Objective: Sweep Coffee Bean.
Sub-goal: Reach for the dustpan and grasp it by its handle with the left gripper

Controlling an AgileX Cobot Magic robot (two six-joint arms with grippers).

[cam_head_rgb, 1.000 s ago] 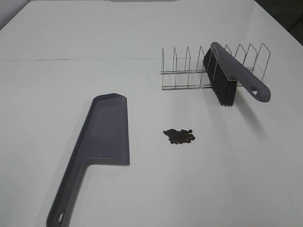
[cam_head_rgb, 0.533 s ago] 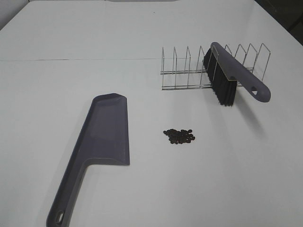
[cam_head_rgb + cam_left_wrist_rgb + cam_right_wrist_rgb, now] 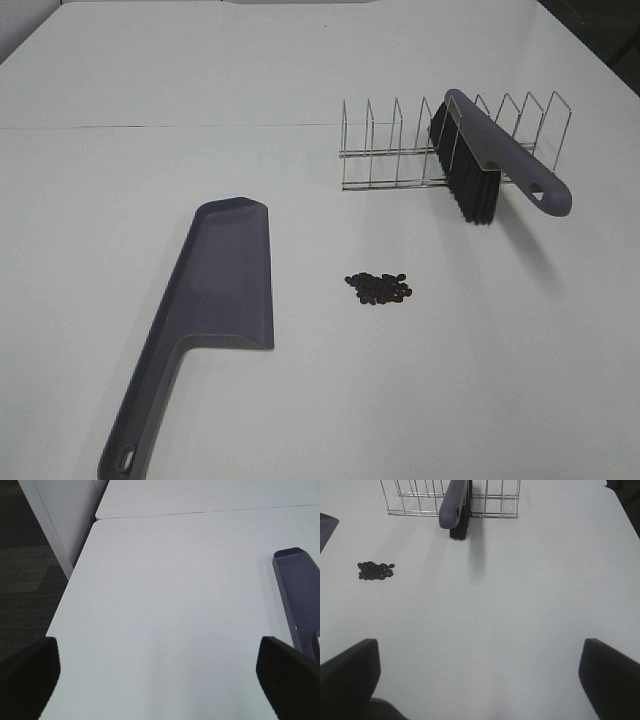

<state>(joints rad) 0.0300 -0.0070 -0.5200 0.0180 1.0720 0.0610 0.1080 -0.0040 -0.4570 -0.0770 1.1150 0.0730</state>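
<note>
Nothing done; coffee bean [image 3: 378, 288] heap unswept on worktop [image 3: 150, 80]; brush [image 3: 500, 155] in wire rack [image 3: 385, 154]; dustpan [image 3: 215, 300] unheld; left gripper [image 3: 159, 677], right gripper [image 3: 480, 675]: jaws spread, empty.

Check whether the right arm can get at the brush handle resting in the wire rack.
Probably yes. The right gripper is open, and bare table lies between it and the brush, whose handle end sticks out of the wire rack toward it. The coffee beans lie off to one side.
</note>
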